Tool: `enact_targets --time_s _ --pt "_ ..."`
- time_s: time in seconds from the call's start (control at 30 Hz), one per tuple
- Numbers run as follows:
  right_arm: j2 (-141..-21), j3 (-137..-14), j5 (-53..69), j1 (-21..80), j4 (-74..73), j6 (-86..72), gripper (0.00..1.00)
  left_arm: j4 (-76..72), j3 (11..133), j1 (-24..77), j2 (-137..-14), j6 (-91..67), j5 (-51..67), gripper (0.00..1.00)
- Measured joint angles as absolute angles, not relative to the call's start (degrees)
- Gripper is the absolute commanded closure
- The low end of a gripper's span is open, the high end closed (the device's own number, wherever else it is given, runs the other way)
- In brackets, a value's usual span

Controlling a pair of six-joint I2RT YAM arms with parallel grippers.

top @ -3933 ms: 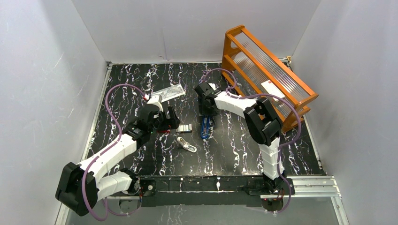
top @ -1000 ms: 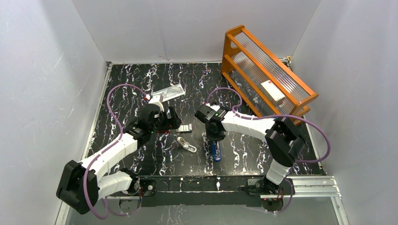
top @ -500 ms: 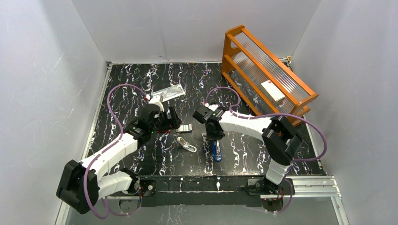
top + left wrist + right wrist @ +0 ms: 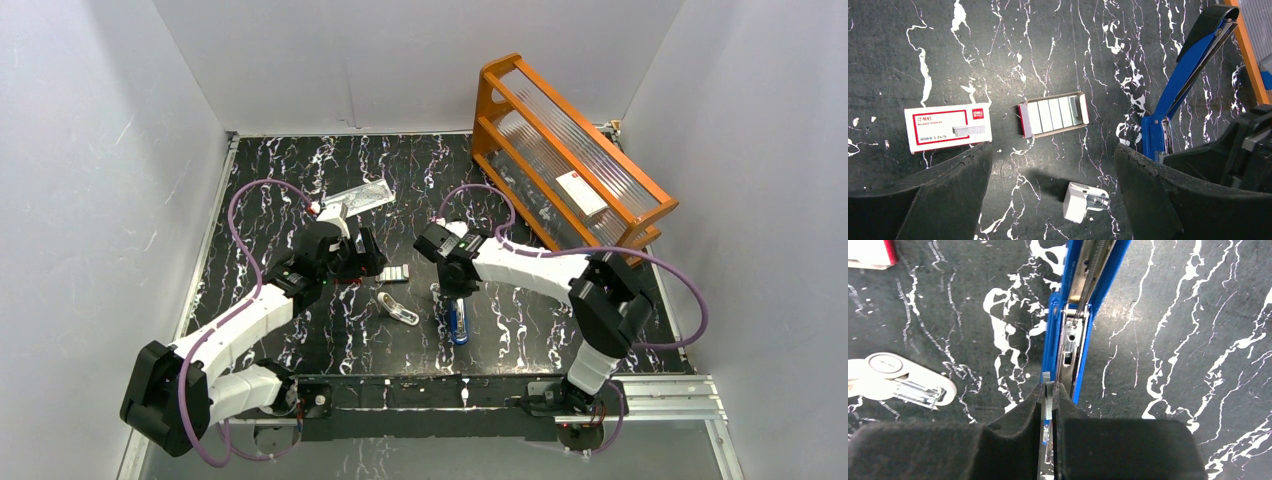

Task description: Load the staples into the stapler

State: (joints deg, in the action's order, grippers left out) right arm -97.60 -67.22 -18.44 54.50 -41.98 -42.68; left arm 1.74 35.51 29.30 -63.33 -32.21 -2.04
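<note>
Right wrist view: the right gripper point(image 4: 1049, 390) holds a thin strip of staples over the lower end of the opened stapler point(image 4: 1070, 340), which runs up the centre of the frame. In the left wrist view, the left gripper point(image 4: 1050, 155) hangs spread wide, the staples point(image 4: 1053, 114) lying centre frame between a red-and-white box point(image 4: 948, 127) and the stapler.

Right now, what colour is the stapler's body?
Bright blue. The stapler shows it best in the right wrist view, with a silver rail inside.
</note>
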Motion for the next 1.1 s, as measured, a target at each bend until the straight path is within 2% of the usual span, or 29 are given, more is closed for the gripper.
enact_targets --time_s 0.53,1.1 --pt "-94.3 -65.5 -11.1 54.5 -31.8 -38.6 0.84 1.7 35.4 29.3 -63.3 -32.2 -2.0 0.13" --pt "-100.8 -62.4 1.4 50.2 -15.5 -34.2 0.82 1.8 35.4 29.3 -63.3 -32.2 -2.1 0.13"
